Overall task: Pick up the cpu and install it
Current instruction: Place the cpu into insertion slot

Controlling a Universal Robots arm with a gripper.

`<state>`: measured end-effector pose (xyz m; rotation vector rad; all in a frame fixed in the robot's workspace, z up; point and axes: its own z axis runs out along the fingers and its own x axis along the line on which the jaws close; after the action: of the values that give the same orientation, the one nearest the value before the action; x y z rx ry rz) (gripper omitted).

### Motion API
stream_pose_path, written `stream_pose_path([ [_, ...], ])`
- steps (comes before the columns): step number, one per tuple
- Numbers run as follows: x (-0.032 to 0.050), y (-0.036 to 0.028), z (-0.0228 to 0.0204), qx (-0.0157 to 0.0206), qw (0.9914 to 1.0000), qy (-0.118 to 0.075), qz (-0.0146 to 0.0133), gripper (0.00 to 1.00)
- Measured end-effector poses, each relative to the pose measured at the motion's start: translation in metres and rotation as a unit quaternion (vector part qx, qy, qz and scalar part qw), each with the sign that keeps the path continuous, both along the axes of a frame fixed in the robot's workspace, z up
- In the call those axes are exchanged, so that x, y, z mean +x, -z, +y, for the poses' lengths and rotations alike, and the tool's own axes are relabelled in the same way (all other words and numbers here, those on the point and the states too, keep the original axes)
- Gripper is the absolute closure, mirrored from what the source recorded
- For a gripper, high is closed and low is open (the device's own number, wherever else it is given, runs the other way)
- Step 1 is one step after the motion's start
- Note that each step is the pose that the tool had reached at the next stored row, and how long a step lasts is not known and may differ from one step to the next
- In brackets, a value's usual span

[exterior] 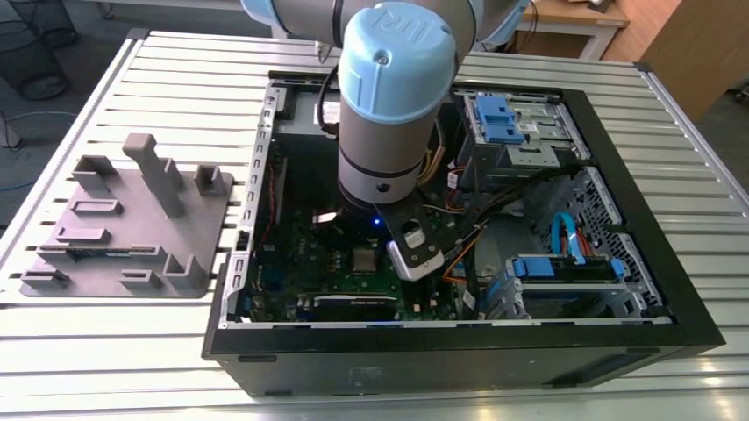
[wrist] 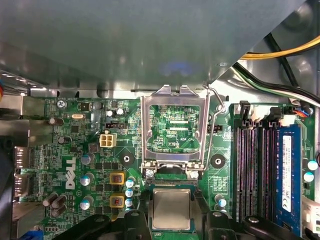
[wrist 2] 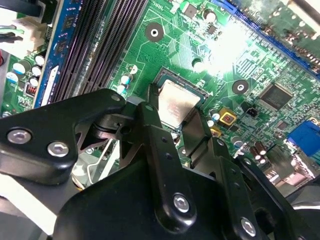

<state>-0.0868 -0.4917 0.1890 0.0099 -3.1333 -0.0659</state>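
Observation:
The cpu (wrist: 171,209) is a flat silver-grey square lying in the socket on the green motherboard (wrist: 70,135). In both wrist views my gripper (wrist 2: 173,109) straddles it, with one black finger (wrist 2: 150,112) beside each of two opposite edges, not yet closed on the chip. The silver load frame (wrist: 146,130) stands flipped open just beyond the socket, with its lever (wrist: 216,107) raised beside it. In the exterior view my arm (exterior: 392,96) reaches down into the open computer case (exterior: 468,338), and the cpu (exterior: 365,258) shows as a small grey square under the wrist.
Black memory slots (wrist: 252,165) and a blue slot (wrist: 287,165) run beside the socket. Yellow and black cables (wrist: 280,50) hang nearby. Blue drive bays (exterior: 510,118) fill the case's far corner. A grey parts fixture (exterior: 123,228) sits on the slatted table at the exterior view's left.

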Motion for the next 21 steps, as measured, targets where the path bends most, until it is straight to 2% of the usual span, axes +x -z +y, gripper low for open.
stream_pose_path([
  [8, 0.0001, 0.0005, 0.0001, 0.0004, 1.0, 0.0, -0.0003, 0.55],
  [9, 0.0001, 0.0005, 0.0001, 0.0005, 1.0, 0.0, -0.0003, 0.49],
  [12, 0.0001, 0.0001, 0.0001, 0.0002, 1.0, 0.0, -0.0001, 0.49],
  [19, 0.0, -0.0086, 0.0001, 0.0003, 1.0, 0.0, -0.0002, 0.49],
  [21, 0.0001, -0.0085, 0.0001, 0.0003, 1.0, 0.0, -0.0003, 0.49],
])
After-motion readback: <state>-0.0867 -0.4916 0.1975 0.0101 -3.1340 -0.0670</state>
